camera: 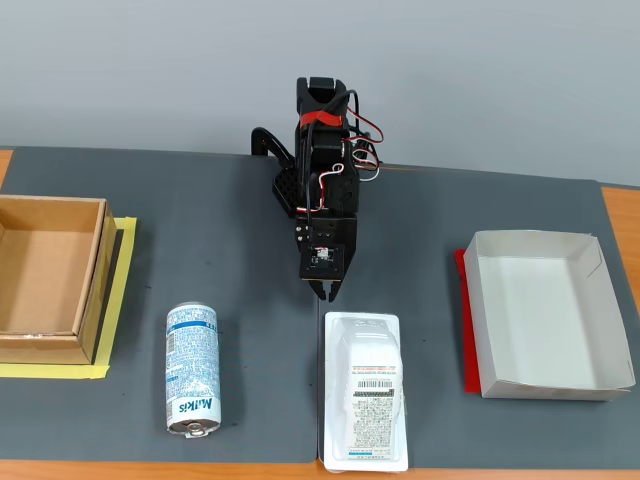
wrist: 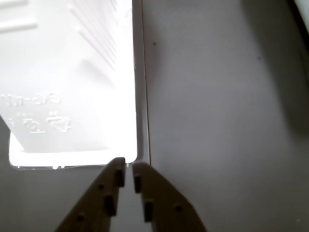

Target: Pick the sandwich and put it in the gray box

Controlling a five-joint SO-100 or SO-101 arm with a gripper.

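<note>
Hovering with its jaws nearly shut and empty, the tool (camera: 328, 293) hangs just past the far end of the sandwich (camera: 366, 390), which lies flat on the dark worktop (camera: 250, 330) between a drink can (camera: 192, 369) and the gray box (camera: 545, 312). This looks like the approach step; next it should open, move over the sandwich and descend to grip it.
</note>
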